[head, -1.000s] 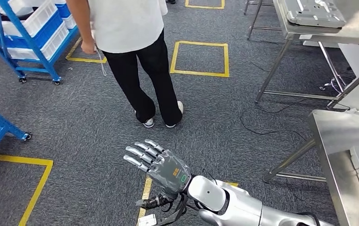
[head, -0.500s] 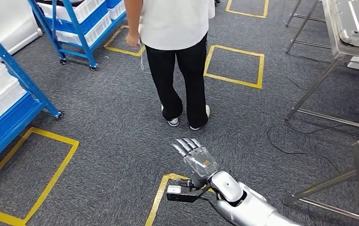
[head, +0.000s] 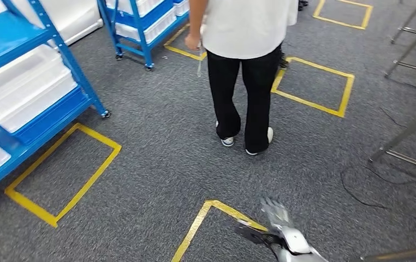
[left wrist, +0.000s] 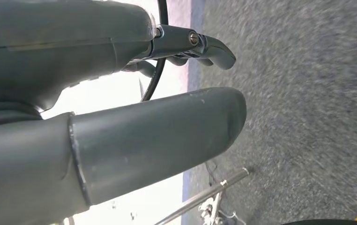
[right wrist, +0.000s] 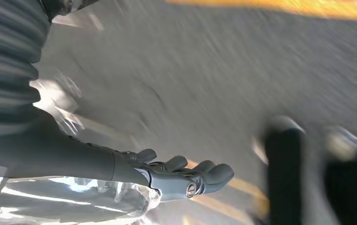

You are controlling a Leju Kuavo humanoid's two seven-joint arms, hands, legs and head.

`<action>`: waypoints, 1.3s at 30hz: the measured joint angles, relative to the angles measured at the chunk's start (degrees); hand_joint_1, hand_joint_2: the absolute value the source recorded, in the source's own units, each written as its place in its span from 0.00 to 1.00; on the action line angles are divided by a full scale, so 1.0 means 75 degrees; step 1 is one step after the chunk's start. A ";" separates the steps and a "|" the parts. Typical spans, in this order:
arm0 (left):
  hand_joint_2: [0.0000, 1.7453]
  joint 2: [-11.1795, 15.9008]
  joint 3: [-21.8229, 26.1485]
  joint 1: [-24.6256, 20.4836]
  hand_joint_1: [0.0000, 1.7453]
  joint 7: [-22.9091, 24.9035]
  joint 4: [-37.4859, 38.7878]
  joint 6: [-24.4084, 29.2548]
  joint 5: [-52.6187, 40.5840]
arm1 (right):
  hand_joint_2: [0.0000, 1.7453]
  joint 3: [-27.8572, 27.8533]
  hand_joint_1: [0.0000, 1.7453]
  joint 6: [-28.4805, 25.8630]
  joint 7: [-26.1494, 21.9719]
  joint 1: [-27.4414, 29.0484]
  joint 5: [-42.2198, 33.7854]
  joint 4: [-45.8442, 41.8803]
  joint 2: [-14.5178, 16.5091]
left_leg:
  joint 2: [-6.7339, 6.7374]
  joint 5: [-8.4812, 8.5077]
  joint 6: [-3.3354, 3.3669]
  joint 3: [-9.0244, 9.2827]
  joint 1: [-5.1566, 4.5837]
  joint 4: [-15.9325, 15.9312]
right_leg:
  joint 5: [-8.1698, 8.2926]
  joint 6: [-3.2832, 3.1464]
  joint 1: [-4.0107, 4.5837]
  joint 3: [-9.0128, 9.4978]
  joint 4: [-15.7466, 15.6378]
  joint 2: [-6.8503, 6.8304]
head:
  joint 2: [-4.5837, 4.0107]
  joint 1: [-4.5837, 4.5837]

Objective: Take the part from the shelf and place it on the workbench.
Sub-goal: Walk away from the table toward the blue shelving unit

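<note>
The robot is in transit across the grey carpet (head: 140, 164), facing the blue shelf (head: 42, 103) that stands at the left with white bins (head: 25, 93) on its tiers. No part can be picked out on it from here; the bins hide what they hold.

The right hand (head: 275, 213) hangs low at the near edge, blurred, fingers spread and carrying nothing. The left hand (left wrist: 120, 108) also looks empty, its thumb and fingers extended with nothing between them.

A person (head: 247, 65) in dark trousers stands just ahead, between the robot and a second shelf (head: 140, 22) farther off.

To do this step well, I judge the robot should square up to the shelf inside the yellow floor marking (head: 58, 174), keep wide of the person, and settle before reaching, since both wrist views are smeared.
</note>
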 joint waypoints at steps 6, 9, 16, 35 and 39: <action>1.00 0.0023 0.0000 0.0006 0.00 0.0016 0.0006 0.0103 -0.0192 | 1.00 -0.1026 0.00 0.0775 -0.0096 0.0271 -0.1011 0.1467 0.0152 | 0.0096 0.0285 0.0251 0.0576 -0.0071 -0.1035 | -0.0147 0.0216 0.0028 0.0136 0.0042 -0.0202 | 0.0000 0.0003; 1.00 0.0032 0.0000 -0.0036 0.00 0.0031 0.0006 0.0112 -0.0259 | 1.00 -0.1625 0.00 0.1332 -0.0152 0.0620 -0.1579 0.1988 0.0242 | -0.0193 0.0364 0.0353 0.0628 -0.0010 -0.1134 | -0.0737 0.0310 -0.0047 -0.0227 0.0955 0.0566 | 0.0000 0.0007; 1.00 0.0057 0.0000 -0.0030 0.00 0.0042 0.0007 0.0118 -0.0264 | 1.00 -0.2291 0.00 0.1532 -0.0200 0.1001 -0.1738 0.2593 0.0335 | -0.0919 0.0309 0.0232 0.0562 0.0043 -0.0944 | -0.0220 0.0454 -0.0228 -0.0180 0.0612 0.1093 | 0.0000 0.0006; 1.00 0.0127 0.0000 -0.0335 0.00 0.0786 0.0046 0.0830 -0.0958 | 1.00 -0.2955 0.00 0.3459 0.0285 0.1162 -0.1764 0.3013 0.1263 | 0.0206 0.0036 0.0212 0.0710 -0.0142 -0.0903 | -0.0112 0.0166 -0.0005 0.0057 0.0135 -0.0324 | 0.0000 0.0001; 1.00 0.0130 0.0000 -0.0324 0.00 0.0903 0.0050 0.0804 -0.1097 | 1.00 -0.2899 0.00 0.3558 0.0335 0.1159 -0.1704 0.3014 0.1348 | -0.0122 0.0205 0.0361 0.0782 -0.0049 -0.1071 | -0.0579 0.0327 -0.0064 -0.0172 0.0772 0.0394 | 0.0000 0.0004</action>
